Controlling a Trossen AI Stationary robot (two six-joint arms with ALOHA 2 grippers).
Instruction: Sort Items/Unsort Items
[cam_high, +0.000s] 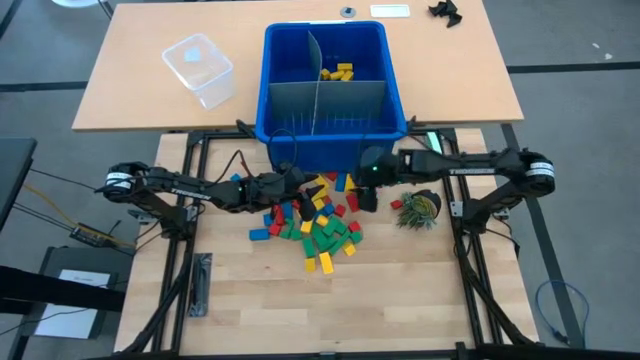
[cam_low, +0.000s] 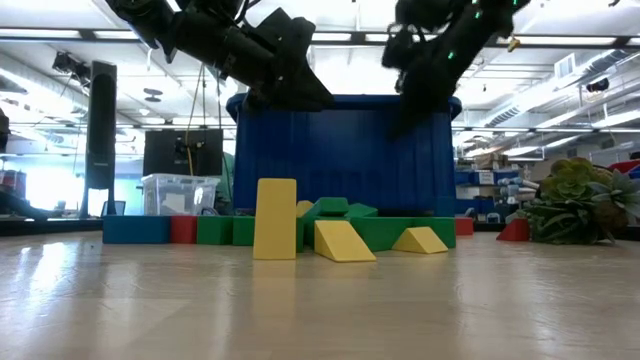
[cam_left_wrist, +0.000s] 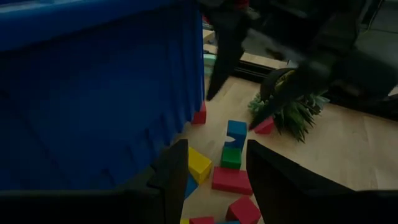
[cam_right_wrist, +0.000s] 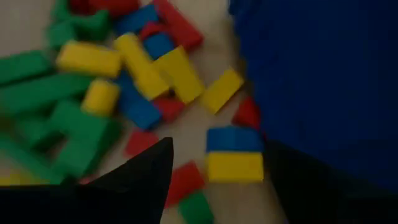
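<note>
Beside the blue bin (cam_high: 330, 135), both open-fingered arms above blocks (cam_high: 318, 222).

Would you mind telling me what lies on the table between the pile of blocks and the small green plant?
In the high view, a loose red block lies between the pile of blocks and the plant; the right gripper hangs near the pile's edge there.
</note>
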